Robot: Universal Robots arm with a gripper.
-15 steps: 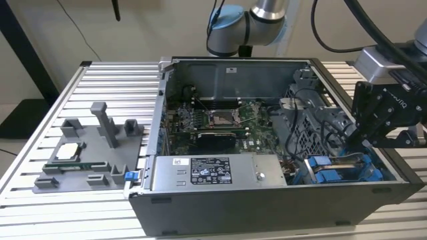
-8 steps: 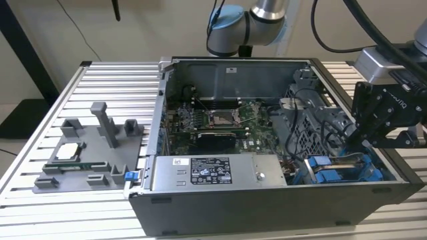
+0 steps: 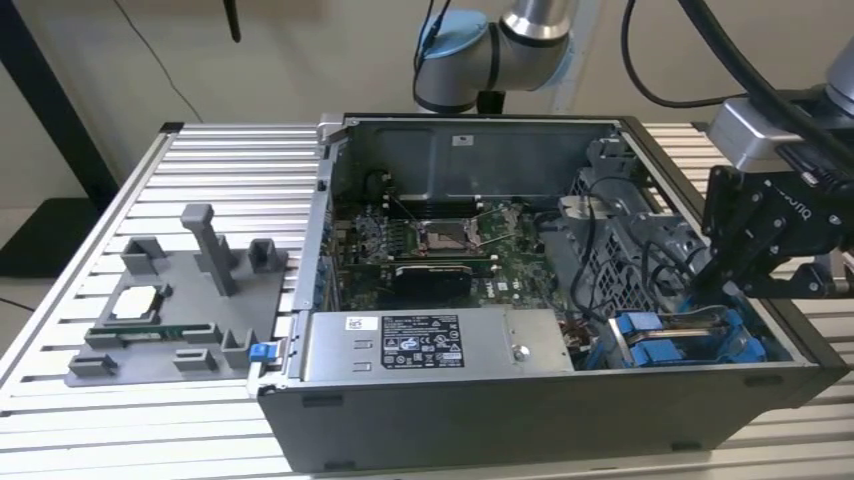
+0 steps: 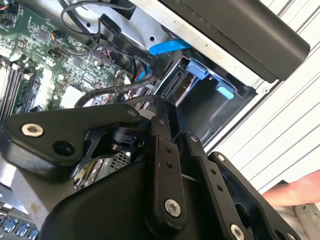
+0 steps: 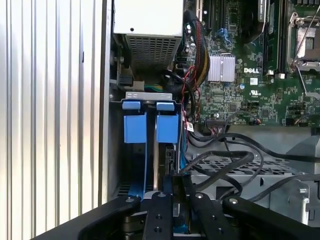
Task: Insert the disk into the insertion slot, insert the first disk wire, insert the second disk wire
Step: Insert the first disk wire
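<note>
First wrist view: the tool [image 5: 173, 186] is hanging over one end of the insertion slot [image 5: 167, 127], the blue-railed bay on the motherboard side of a pair; it is clenched. In the second wrist view the disk [image 4: 172, 86] is sitting in that slot in its blue carrier, connector end facing the wires, just beside a neighbouring bay [image 4: 212, 112]. Judged from this, the wiring step is calling for a plug held square to the connector and pressed straight along the disk's length, without twisting. Black wires [image 5: 225, 159] are looping just beside the tool across the perforated cage [image 5: 240, 175], and a blue flat cable [image 4: 167, 47] is crossing near the bay; both are crowding the approach. The motherboard [image 5: 240, 80] and the grey power supply box [image 3: 427, 345] are flanking the bays, and the case is resting on a slatted tabletop [image 3: 227, 160].
</note>
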